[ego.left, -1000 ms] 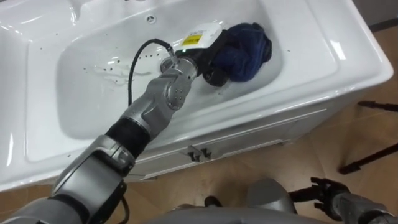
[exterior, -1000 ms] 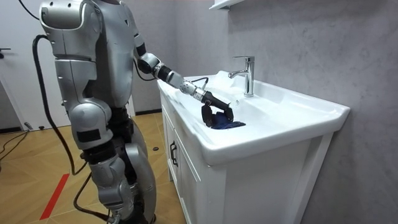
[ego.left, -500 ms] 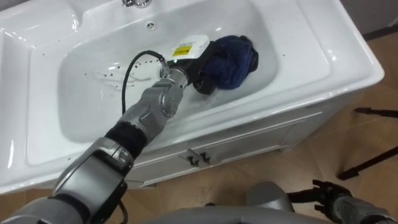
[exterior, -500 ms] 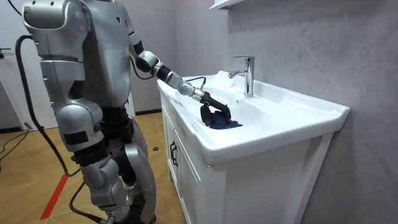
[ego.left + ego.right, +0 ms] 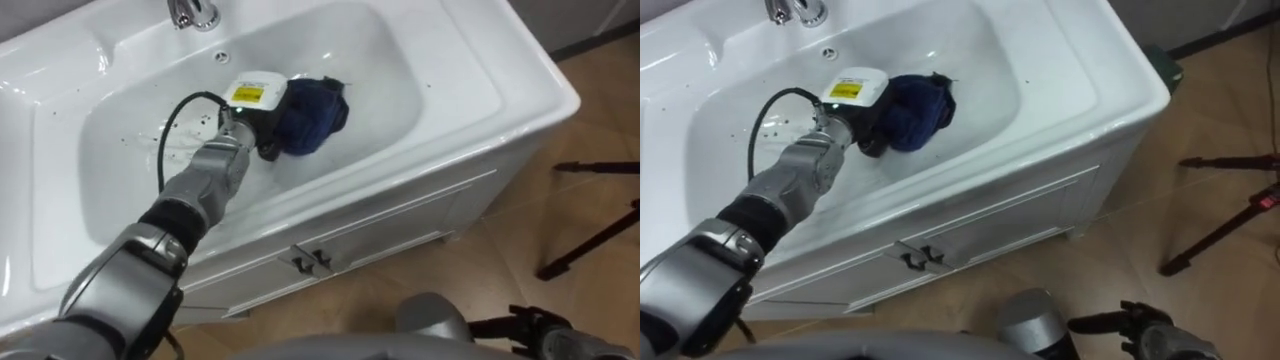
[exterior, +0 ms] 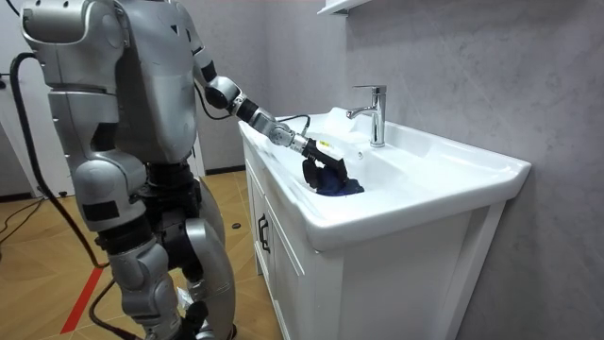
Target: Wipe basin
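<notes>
My right robot hand [image 5: 1140, 325] hangs low before the cabinet [image 5: 970, 215]. In the basin [image 5: 420, 80], my left robot hand [image 5: 265, 125] clenches the blue cloth [image 5: 312, 112] mid-bowl. Droplets [image 5: 150, 135] toward the tap [image 5: 195, 12] suggest wiping is unfinished.

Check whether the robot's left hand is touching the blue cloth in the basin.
Touching. The left eye view shows the left hand with its dark fingers curled into the bunched blue cloth in the basin, with no gap between them.
</notes>
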Tool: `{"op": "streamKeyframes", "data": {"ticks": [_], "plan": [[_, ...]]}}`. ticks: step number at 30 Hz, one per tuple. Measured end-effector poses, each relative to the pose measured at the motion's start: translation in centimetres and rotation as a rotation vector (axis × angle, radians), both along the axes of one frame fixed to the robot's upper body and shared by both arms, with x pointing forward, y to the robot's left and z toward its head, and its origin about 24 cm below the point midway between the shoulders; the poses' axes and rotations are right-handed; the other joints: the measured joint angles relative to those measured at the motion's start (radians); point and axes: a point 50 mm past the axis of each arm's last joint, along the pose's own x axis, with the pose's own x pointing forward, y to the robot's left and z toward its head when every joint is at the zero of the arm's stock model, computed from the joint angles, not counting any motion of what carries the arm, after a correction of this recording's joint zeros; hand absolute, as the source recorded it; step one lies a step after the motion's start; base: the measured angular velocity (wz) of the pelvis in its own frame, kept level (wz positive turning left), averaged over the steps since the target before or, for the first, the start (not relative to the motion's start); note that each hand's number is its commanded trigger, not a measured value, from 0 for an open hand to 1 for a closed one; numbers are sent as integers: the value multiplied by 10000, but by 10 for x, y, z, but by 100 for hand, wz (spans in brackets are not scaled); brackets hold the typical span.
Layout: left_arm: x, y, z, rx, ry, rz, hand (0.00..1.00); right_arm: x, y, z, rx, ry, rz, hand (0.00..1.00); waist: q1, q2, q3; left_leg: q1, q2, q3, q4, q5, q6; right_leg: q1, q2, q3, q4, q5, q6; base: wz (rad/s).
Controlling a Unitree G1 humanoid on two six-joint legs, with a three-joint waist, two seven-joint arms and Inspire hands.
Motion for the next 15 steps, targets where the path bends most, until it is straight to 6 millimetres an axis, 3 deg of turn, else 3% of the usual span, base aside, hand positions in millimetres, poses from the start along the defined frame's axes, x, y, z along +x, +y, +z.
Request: {"op": "streamKeyframes", "data": {"ticks": [4, 7, 15], "plan": [[-4, 34, -3, 1287, 452, 466, 100, -2, -4, 2, 126, -363, -990, 0, -78, 249, 10, 0, 26, -27, -57, 17, -28, 2, -19, 32, -36, 10, -20, -1], [-11, 52, -5, 1830, 743, 802, 100, -2, -9, 3, 275, -938, -2382, 0, -98, 474, 69, 2, 40, -16, -113, 28, -47, -51, -15, 109, -15, 6, -20, -4], [-31, 88, -6, 3269, 871, 1072, 100, -3, -16, 7, 367, -1640, -3699, 0, 186, 443, 73, -59, -24, -67, -229, 106, -169, -288, -29, 134, 184, -114, -114, -3]]}}
